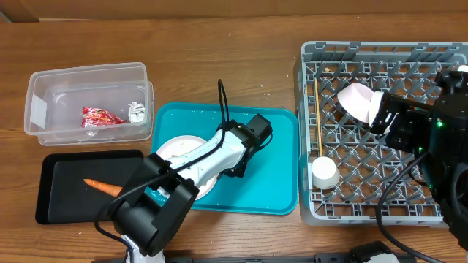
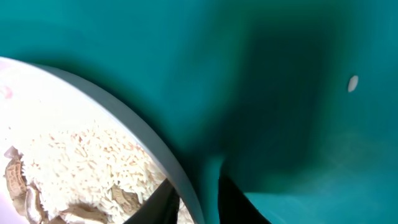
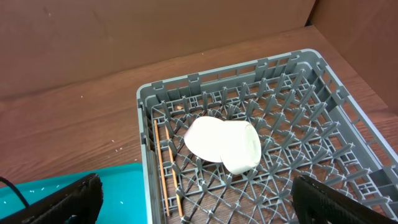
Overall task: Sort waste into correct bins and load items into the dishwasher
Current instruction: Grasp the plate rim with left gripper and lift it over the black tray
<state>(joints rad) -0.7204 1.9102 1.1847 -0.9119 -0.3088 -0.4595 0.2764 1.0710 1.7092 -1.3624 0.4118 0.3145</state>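
From overhead we see the left gripper low over the round white plate on the teal tray; the right gripper sits beside a pale pink bowl in the grey lattice dish rack. The left wrist view shows rice on that plate, its rim between the left fingers. In the right wrist view, the fingers stand wide apart.

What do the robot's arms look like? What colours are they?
The left arm has white and black segments with a thin black cable looping above it. The right arm is mostly black, with a small green light and black cables trailing below. The right gripper has broad, black, rough-textured fingers.
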